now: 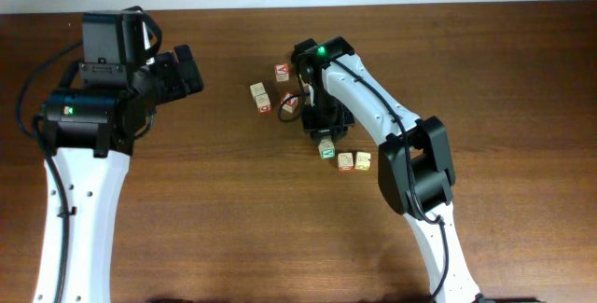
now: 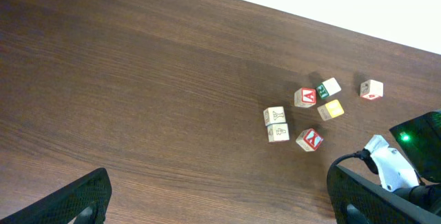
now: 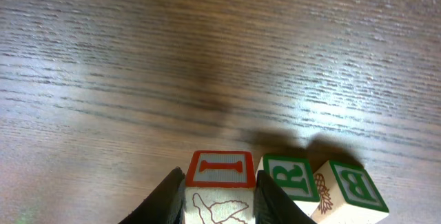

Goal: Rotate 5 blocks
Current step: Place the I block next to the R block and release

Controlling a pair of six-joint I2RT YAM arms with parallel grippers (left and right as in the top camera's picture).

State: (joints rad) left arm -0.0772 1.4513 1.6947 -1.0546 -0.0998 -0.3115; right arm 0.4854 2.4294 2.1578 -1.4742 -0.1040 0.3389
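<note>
Seven blocks (image 1: 264, 104): counted from above, lying loose on the counter (image 1: 187, 210) near the middle of its far edge; letters too small to read there.
In sight: from above, the right tool (image 1: 324, 133) has its tips clear of its own arm, so the grip shows there as well as in the wrist view.
Cut off: the red-I block (image 3: 220, 176) runs off the bottom of that view.
Right tool: two fingers pinching the red-I block.
Neighbours, two: green-R block (image 3: 292, 178) close beside it; green-B block (image 3: 355, 188) just beside, turned askew.
Left tool (image 1: 187, 68): spread wide, nothing between its fingers, well apart from the blocks, toward the counter's left edge.
</note>
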